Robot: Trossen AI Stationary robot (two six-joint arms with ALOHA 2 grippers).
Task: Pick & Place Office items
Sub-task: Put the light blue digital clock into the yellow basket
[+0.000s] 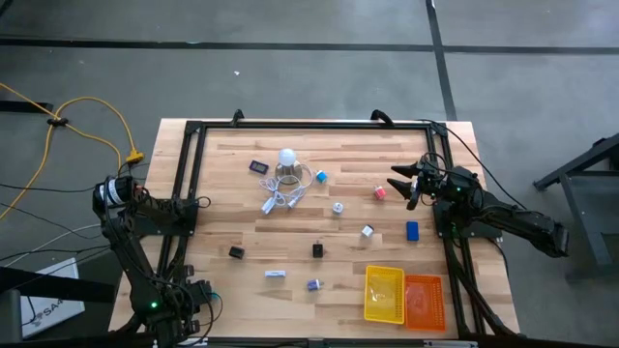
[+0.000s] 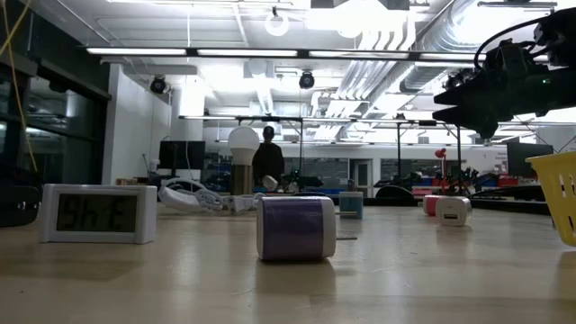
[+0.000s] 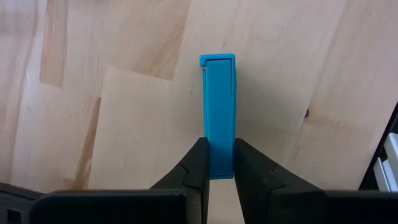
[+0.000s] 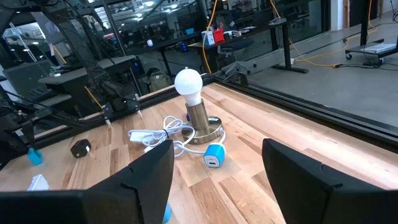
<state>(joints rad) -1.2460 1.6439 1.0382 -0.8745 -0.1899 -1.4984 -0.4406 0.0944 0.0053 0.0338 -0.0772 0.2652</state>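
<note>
Left gripper (image 3: 217,163) is closed on a blue block (image 3: 219,112), both dark fingers (image 3: 194,168) pressed against its long sides near one end. The block projects straight forward from between the fingers, above the pale wooden table (image 3: 112,124). In the high view this gripper sits at the table's near left corner, largely hidden by its own arm, so whether the block is lifted clear of the wood cannot be told.

Right gripper (image 1: 408,184) hangs over the far right part of the table with its fingers (image 4: 146,171) spread wide and nothing between them. Just beside its tips lies a pink cube (image 1: 380,192). Nearer the front edge from it are a small white cube (image 1: 368,231) and a dark blue piece (image 1: 412,231). Ahead of this gripper, toward the table's middle, stands a white ball-topped lamp (image 4: 194,102) with a looped white cord (image 4: 158,137), and a small blue-white piece (image 4: 214,156) lies touching or just beside its base.

Further items lie well apart from both grippers along the middle and front: two black clips (image 1: 236,252), a white-blue piece (image 1: 276,275) and a purple-banded piece (image 1: 313,284).

A yellow mesh tray (image 1: 384,294) and an orange mesh tray (image 1: 423,299) stand side by side at the front right.
</note>
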